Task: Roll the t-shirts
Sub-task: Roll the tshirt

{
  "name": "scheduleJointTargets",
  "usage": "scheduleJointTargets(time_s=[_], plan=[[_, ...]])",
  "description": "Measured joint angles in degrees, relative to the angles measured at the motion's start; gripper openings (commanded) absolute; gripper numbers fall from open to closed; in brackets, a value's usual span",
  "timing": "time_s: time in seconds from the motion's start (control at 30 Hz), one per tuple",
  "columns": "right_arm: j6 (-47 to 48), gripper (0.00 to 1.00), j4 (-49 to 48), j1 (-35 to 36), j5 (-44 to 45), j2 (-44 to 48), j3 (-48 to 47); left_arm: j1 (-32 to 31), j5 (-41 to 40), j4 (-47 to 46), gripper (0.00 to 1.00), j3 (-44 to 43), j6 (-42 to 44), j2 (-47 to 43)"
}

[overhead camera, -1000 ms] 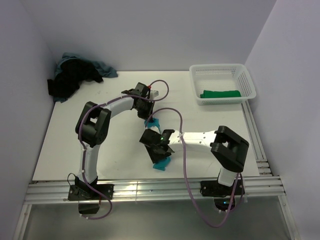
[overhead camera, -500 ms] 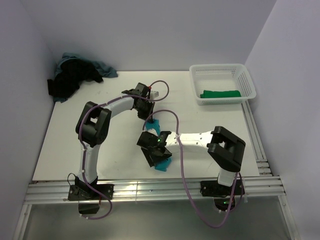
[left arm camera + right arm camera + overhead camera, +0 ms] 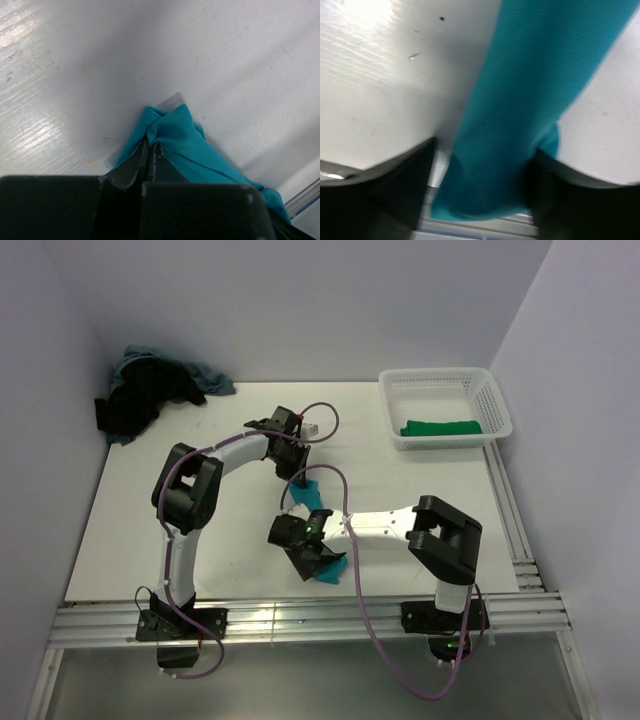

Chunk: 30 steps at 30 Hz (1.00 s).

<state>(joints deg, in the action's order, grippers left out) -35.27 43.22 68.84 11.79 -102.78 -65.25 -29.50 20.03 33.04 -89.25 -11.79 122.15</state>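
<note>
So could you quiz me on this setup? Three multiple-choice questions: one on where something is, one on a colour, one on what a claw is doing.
1. Where on the table does the white basket stand?
A. Far right corner
B. Far left corner
C. Near edge, between the arms

2. What colour is the lone shirt in the basket?
A. Black
B. Green
C. Red

3. What is the left claw doing?
A. Gaping open over bare table
B. Pinched shut on the teal shirt
C. Gripping the basket's rim

Answers:
1. A, since the overhead view shows the basket at the far right, by the wall.
2. B, since the cloth seen through the basket's open top is plain green.
3. B, since its own camera shows both fingers pressed together on a fold of teal cloth.
</note>
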Motion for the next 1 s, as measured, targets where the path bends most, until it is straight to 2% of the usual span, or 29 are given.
scheduleJointTargets(time_s=[0.07,0.17,0.27,0.3,0.37,0.47,0.63,0.77,0.9,1.0], plan=[[0.22,0.58,1.11,0.50,1.22,-0.61,-0.55,0.00,0.09,0.11,0.00,0.00,0.00,0.00],[0.09,0.54,2.21,0.94,2.38,-0.66,-0.61,-0.13,0.28,0.59,0.00,0.00,-0.02,0.00],[-0.26,0.68,2.82,1.11,2.47,-0.70,-0.74,-0.17,0.44,0.72,0.01,0.00,-0.02,0.00],[-0.42,0.79,3.08,1.20,2.32,-0.83,-0.87,-0.17,0.48,0.74,0.00,0.00,0.00,0.00],[-0.57,0.81,4.20,1.60,2.12,-1.22,-1.51,-0.17,0.52,0.81,0.00,0.00,-0.02,0.00],[-0.66,0.82,4.92,2.78,2.27,-1.51,-1.99,-0.17,0.68,0.94,0.00,0.00,-0.04,0.00],[-0.87,0.75,5.49,3.93,2.36,-1.51,-1.92,-0.33,1.16,1.57,0.00,-0.02,-0.13,0.09],[-1.33,0.64,5.88,3.93,2.62,-1.51,-1.77,-0.39,1.22,1.90,0.00,-0.04,-0.15,0.11],[-2.08,0.70,5.97,3.93,3.06,-1.42,-1.42,-0.39,1.46,1.99,0.00,-0.07,-0.17,0.20],[-2.47,0.72,6.08,4.11,3.04,-1.16,-1.20,-0.39,1.51,2.01,0.00,-0.07,-0.17,0.20]])
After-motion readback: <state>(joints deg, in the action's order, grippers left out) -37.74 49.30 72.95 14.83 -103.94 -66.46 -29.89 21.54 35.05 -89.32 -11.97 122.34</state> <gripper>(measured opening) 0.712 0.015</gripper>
